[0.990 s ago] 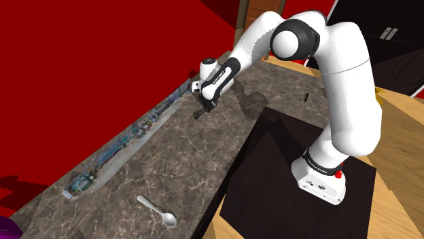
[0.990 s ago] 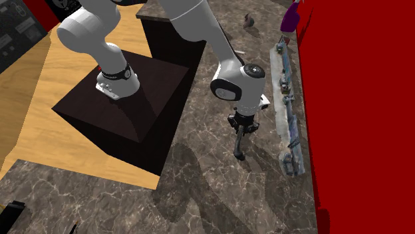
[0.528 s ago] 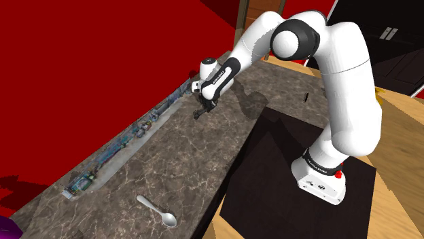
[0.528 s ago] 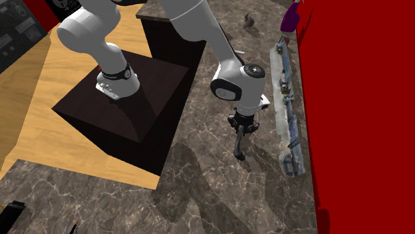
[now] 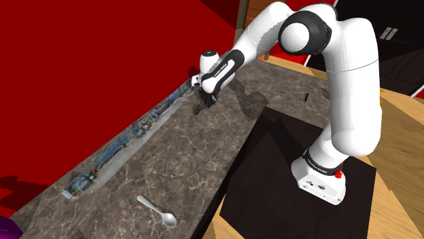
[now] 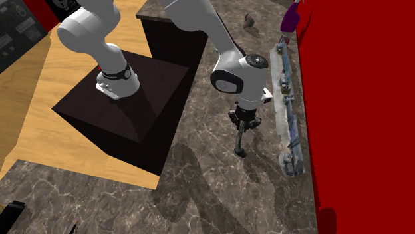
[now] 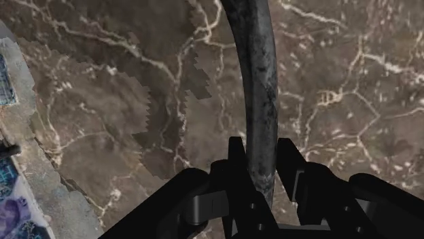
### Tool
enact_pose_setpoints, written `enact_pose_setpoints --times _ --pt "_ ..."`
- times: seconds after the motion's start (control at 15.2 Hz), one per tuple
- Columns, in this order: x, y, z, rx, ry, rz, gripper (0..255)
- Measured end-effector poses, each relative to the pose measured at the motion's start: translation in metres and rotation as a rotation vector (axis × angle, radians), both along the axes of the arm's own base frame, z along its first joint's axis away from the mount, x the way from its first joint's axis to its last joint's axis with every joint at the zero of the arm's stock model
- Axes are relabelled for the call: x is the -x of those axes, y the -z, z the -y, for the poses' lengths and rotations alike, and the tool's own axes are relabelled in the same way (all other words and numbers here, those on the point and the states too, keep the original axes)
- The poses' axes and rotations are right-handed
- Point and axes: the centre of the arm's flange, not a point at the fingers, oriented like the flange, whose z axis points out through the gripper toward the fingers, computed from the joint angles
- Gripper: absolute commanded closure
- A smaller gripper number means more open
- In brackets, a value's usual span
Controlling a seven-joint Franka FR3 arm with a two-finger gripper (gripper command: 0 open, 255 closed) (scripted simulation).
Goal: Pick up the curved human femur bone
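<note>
The femur bone [image 7: 257, 81] is a dark grey, curved shaft. It hangs down from my gripper [image 7: 258, 155], which is shut on its upper end, one black finger [image 7: 236, 157] on each side. In the second exterior view the bone [image 6: 240, 141] points down from the gripper [image 6: 243, 124] toward the marble counter [image 6: 213, 179], and its shadow lies apart from it on the stone. The shoulder view has the gripper [image 5: 202, 106] over the counter's far part near the red wall, the bone [image 5: 198, 111] showing just below it.
A long grey strip [image 5: 126, 141] with small items runs along the red wall [image 5: 81, 61], close beside the gripper [image 6: 288, 116]. A grey spoon [image 5: 157, 212] lies near the counter's near end. The black stand [image 5: 299, 170] sits on the wooden surface.
The arm has lifted and the gripper has risen a little with the bone still clasped. The bone's lower tip is now higher above the counter.
</note>
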Motion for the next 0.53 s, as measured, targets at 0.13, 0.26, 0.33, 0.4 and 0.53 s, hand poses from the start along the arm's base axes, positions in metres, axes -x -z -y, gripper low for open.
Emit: enact_pose_setpoints --times 0.13,0.26,0.33,0.4,0.53 --pt "-0.001 -0.01 -0.001 0.0 0.0 0.0 255" --pt "-0.002 -0.021 0.0 0.0 0.0 0.0 255" --pt "-0.001 -0.027 0.0 0.0 0.0 0.0 255" --pt "0.0 -0.032 0.0 0.0 0.0 0.0 255" --pt "0.0 -0.04 0.0 0.0 0.0 0.0 255"
